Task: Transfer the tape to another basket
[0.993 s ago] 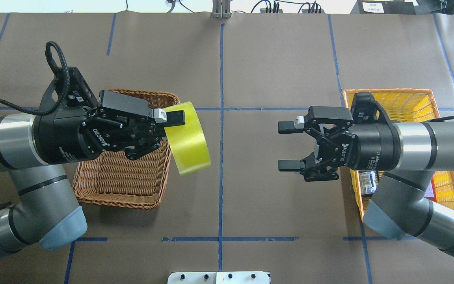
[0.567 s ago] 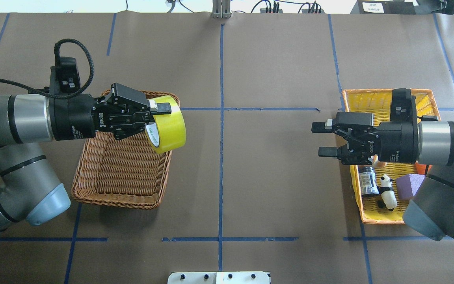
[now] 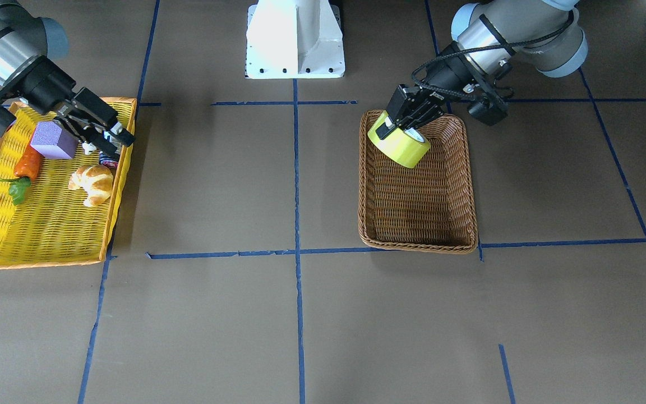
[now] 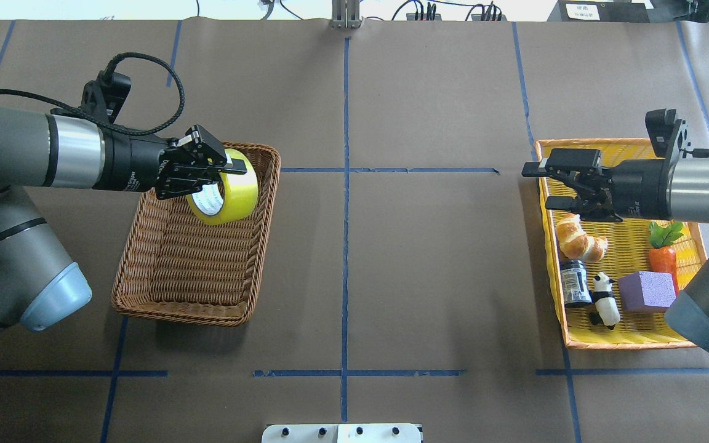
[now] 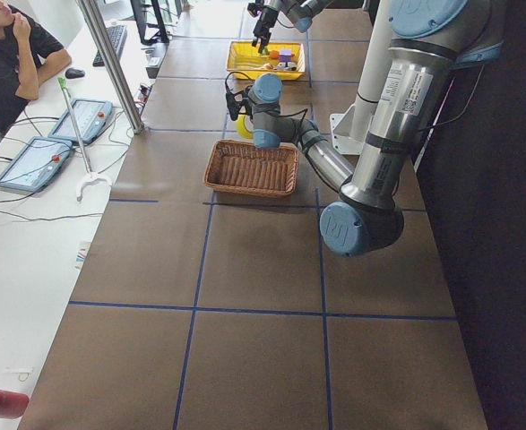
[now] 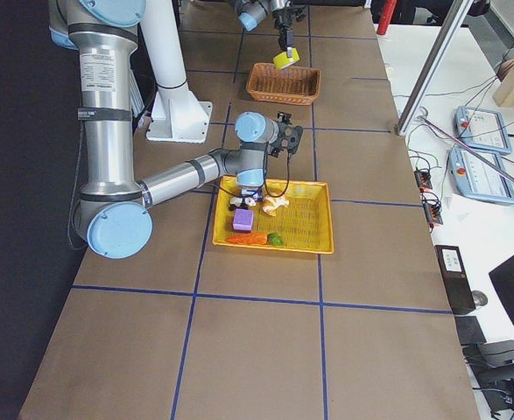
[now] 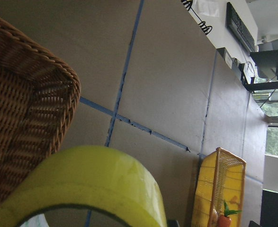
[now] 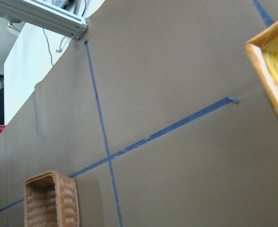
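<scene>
**Desk** [image 4: 428,277]: brown surface marked off by blue tape lines; it carries both baskets.

**Left arm** [image 4: 34,154]: reaches in slanting down over the desk, with its pincer at the forward end.

**Right arm** [image 4: 699,191]: also slanting down, its pincer pointing toward the desk's centre line.

**Yellow tray** [image 4: 628,344]: orange-rimmed. It lies under and behind the right pincer, well apart from the left pincer.

**Basket** [image 4: 188,289]: brown wicker, directly below the left pincer. Nothing rests on its floor.

**Tape** [image 4: 240,197]: yellow-green roll with a white printed core. The left pincer holds it tilted. The right-side view shows it in the air above the basket, clear of the weave, and it hangs toward the basket's centre-line side.

**Left pincer** [image 4: 230,174]: clamped on the tape's wall, with one finger on the outer face. The other finger is presumably inside the core, but it is hidden.

**Right pincer** [image 4: 536,186]: fingers apart and holding nothing. It sits over the yellow tray's rim on the centre-line side.

**Tray contents**, all below and behind the right pincer:
- Purple block [image 4: 647,290]: farthest from the pincer.
- Croissant [image 4: 579,243]: nearest, just beneath the fingers.
- Carrot [image 4: 662,255]: green top, beside the block.
- Can [image 4: 573,283]: dark, lying against the tray's centre-side wall.
- Panda figure [image 4: 604,298]: between the can and the block.
</scene>
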Controlling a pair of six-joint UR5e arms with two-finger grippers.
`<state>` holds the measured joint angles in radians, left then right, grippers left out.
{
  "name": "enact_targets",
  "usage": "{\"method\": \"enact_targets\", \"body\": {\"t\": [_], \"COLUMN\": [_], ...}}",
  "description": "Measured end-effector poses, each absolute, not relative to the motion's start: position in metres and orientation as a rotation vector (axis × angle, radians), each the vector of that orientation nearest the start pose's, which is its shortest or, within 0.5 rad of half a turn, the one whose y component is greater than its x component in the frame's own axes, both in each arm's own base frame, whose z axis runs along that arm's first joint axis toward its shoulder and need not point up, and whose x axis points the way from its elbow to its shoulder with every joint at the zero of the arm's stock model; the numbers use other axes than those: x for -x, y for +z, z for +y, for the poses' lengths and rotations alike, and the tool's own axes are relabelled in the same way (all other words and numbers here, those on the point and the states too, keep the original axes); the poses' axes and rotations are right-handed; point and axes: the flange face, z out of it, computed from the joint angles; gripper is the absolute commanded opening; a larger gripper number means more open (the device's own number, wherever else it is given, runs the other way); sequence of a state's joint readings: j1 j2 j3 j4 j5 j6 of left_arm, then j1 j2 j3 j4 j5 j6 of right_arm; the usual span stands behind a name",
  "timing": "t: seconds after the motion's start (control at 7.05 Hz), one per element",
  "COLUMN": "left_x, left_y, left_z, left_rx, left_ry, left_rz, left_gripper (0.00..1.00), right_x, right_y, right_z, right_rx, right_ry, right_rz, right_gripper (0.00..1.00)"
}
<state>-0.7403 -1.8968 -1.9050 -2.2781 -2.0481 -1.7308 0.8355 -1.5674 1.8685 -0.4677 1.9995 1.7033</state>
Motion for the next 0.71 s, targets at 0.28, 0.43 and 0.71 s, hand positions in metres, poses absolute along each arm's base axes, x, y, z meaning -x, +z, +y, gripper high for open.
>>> {"method": "enact_targets", "body": {"t": [0.28,0.43,0.71], "left_x": [-0.366,-0.377,-0.407], "left_y": [0.258,0.264,0.271], "left_z": [-0.438,-0.436,-0.436], "left_rx": [0.059,0.098,0.153], "left_ry": [-0.448,-0.462,-0.466], "left_rz": [1.181,1.093,0.994], "left_gripper": [0.00,0.00,0.00], "right_x": [0.249,0.248,0.249], "right_y": [0.402,0.404,0.404], "right_z": [-0.429,-0.430,-0.430], "right_rx": [-0.192,-0.201,-0.204], "right_ry": [0.453,0.439,0.430], "right_rz": [-1.264,-1.216,-1.191], "right_gripper": [1.00,1.00,1.00]}}
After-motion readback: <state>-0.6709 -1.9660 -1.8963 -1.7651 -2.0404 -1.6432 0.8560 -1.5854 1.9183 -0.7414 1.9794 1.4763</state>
